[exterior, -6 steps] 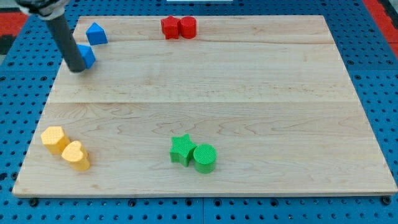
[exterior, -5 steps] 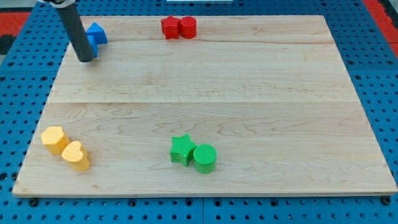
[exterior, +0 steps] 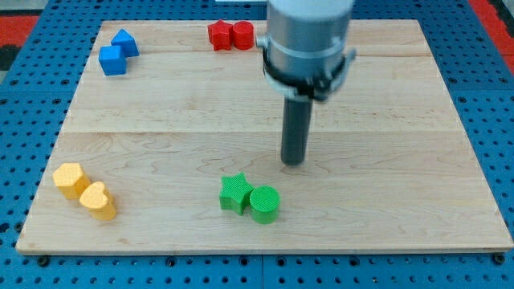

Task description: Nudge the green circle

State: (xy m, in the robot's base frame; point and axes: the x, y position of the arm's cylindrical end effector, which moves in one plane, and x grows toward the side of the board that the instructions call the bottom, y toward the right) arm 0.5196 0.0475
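The pale wooden board (exterior: 385, 120) lies on a blue pegboard table (exterior: 24, 120). Above it hangs the grey cylindrical arm housing (exterior: 307, 36), from which the straight dark rod (exterior: 295, 128) comes down. My tip (exterior: 294, 163) touches nothing and is clamped on nothing; it stands just beyond and slightly right of the green circle block (exterior: 264, 204), near it but apart. That circle sits near the board's near edge, touching the green star block (exterior: 236, 193) on its left. At near left lie a yellow hexagon block (exterior: 70, 179) and a yellow rounded block (exterior: 97, 201), touching. At far left sit two blue blocks (exterior: 117, 52); far centre, two red blocks (exterior: 230, 35).
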